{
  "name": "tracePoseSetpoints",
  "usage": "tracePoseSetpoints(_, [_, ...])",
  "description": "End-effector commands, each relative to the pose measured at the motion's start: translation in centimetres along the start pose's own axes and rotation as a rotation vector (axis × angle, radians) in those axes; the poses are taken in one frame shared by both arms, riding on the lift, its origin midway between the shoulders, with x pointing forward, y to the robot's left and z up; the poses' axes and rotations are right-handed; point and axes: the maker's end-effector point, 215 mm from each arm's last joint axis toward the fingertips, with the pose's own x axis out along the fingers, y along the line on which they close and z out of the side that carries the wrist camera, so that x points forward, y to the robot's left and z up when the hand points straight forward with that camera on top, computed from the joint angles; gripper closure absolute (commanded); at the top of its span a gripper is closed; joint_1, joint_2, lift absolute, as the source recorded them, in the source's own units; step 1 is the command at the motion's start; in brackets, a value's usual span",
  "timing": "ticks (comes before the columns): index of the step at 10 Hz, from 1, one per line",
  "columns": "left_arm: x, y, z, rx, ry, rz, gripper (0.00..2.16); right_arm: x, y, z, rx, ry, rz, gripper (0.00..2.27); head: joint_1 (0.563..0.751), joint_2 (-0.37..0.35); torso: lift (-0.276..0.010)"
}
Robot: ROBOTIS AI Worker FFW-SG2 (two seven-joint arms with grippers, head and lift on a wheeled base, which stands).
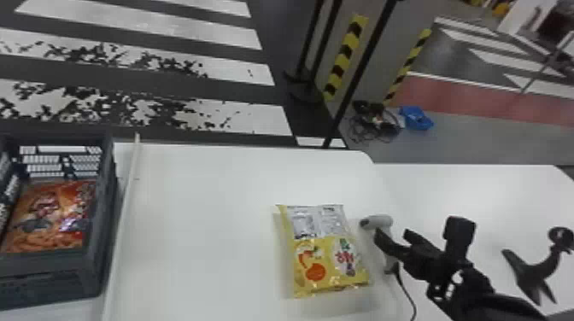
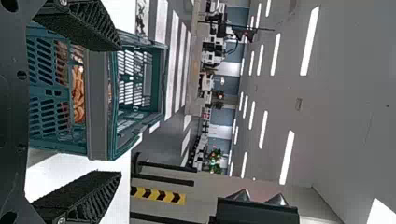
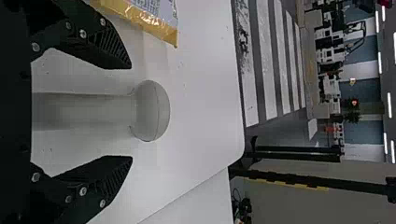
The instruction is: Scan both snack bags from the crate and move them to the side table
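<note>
From where I stand, a white table fills the middle, with another white table on the robot's right. A pale strip runs beside the crate. Beyond lies dark floor with white stripes, black posts and a blue item on the ground. The dark slatted crate, at the robot's left, has an orange snack bag lying inside. The yellow snack bag lies flat on the middle table, near the scanner. The right gripper has its fingers spread, the scanner's handle between them. The left gripper is near the crate, fingers wide apart. A black forked object sits on the robot's right.
</note>
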Motion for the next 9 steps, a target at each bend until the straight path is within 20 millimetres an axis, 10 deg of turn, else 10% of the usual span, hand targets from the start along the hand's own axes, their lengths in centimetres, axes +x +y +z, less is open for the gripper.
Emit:
tracePoseSetpoints(1, [0.0,0.0,-0.1,-0.001,0.002,0.000,0.04,-2.8,2.1,2.6,0.003,-0.077,0.035,0.18,0.695,-0.350,-0.095])
tracePoseSetpoints(3, [0.1,0.0,-0.1,-0.001,0.002,0.000,0.04,-6.1,5.4,5.5,-0.063,-0.173,0.072,0.09,0.695,-0.350,-0.095])
tracePoseSetpoints(9, [0.5,-0.2,-1.3,-0.009,0.016,-0.010,0.04,-9.9,12.5,2.7,-0.108,-0.186,0.158,0.10,0.695,-0.274,-0.095])
